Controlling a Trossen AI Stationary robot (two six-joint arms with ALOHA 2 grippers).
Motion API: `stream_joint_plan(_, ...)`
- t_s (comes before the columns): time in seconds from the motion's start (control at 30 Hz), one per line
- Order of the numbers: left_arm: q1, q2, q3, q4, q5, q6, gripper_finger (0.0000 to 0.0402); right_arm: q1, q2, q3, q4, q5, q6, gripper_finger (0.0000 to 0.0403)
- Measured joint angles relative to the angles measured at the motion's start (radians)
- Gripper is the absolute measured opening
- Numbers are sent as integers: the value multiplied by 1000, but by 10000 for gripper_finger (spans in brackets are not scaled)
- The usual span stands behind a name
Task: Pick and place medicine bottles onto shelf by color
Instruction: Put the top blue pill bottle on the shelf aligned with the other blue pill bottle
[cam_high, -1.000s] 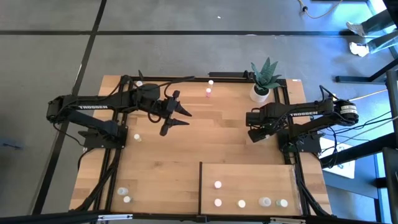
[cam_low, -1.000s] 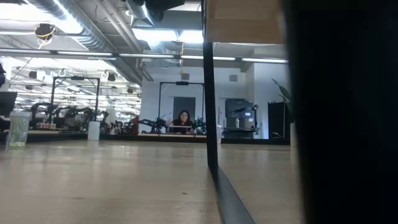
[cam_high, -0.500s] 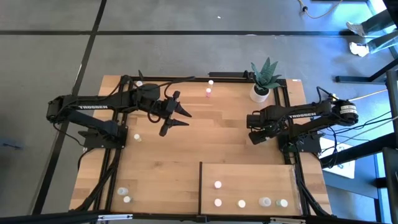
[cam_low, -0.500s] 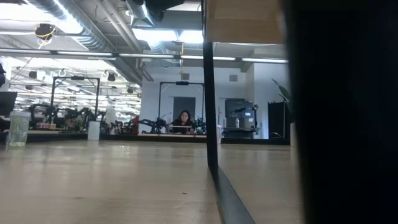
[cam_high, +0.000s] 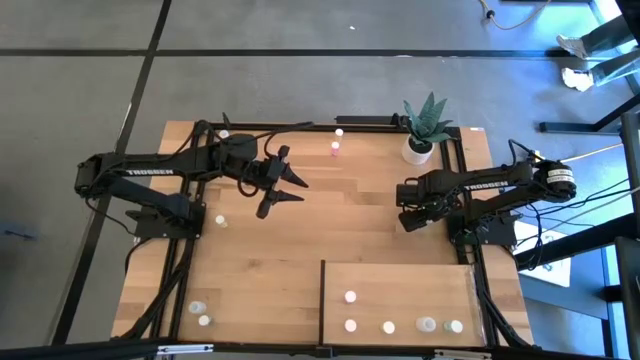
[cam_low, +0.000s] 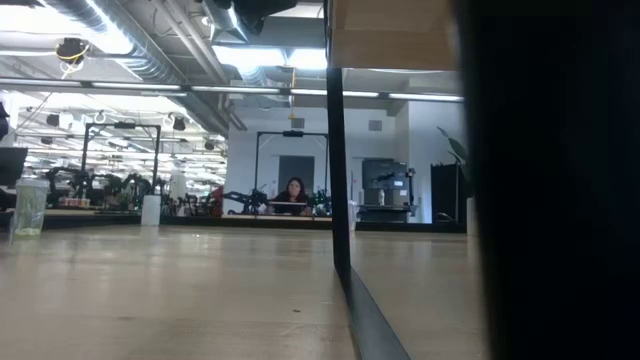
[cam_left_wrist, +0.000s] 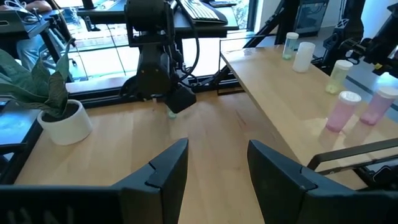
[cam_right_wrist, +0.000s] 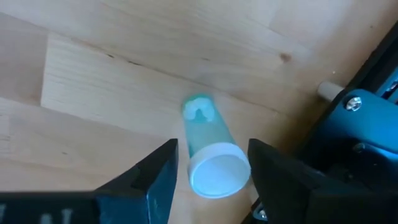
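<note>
One small green-tinted, white-capped plastic bottle (cam_right_wrist: 208, 152) sits between our right gripper (cam_high: 409, 213)'s open fingers near the desk's right edge; the gripper has moved down a little, but no grasp yet.

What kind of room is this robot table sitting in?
Most likely a robotics lab or workshop. Past the planked wooden table there are exposed ceiling ducts, more benches with dark robot arms, and a person seated at a desk.

Potted green plant (cam_high: 424, 128) at the planked tabletop's (cam_high: 300, 235) far edge
</note>
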Motion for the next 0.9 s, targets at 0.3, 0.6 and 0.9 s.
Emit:
stream_joint_plan(0.3, 0, 0, 0, 0, 7, 3, 160, 0, 0, 0, 0, 4, 2, 144)
stream_joint_plan(0.6, 0, 0, 0, 0, 19, 4, 160, 0, 0, 0, -1, 23, -8, 114)
stream_joint_plan(0.9, 0, 0, 0, 0, 19, 5, 160, 4, 0, 111, -91, 30, -21, 119)
